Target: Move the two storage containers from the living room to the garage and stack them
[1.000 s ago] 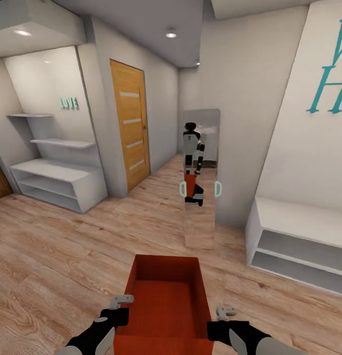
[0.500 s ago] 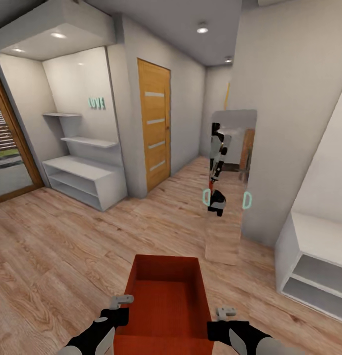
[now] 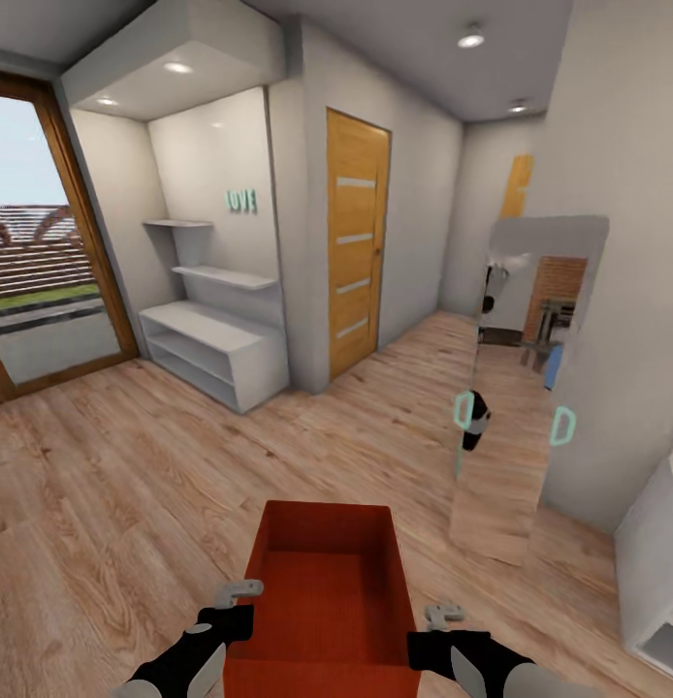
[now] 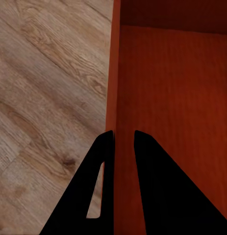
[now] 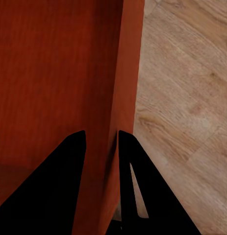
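One orange-red storage container (image 3: 327,582) hangs open-topped and empty in front of me, low in the middle of the head view, above the light wood plank floor. My left gripper (image 3: 235,606) is shut on its left wall, and my right gripper (image 3: 438,620) is shut on its right wall. In the left wrist view the left gripper (image 4: 122,139) has one dark finger on each side of the container's thin wall (image 4: 115,73). The right wrist view shows the right gripper (image 5: 101,134) pinching the opposite wall (image 5: 125,73) the same way.
A white shelf unit (image 3: 215,354) stands in an alcove at the left, beside a wood-framed glass door (image 3: 36,281). An orange wooden door (image 3: 356,242) lies ahead, with a hallway beyond. A tall mirror (image 3: 526,388) leans on the right wall, next to a white cabinet (image 3: 661,562).
The whole view has swung to the left, bringing the glass door into sight and sliding the mirror to the right. The container and both grippers keep the same place in the picture.
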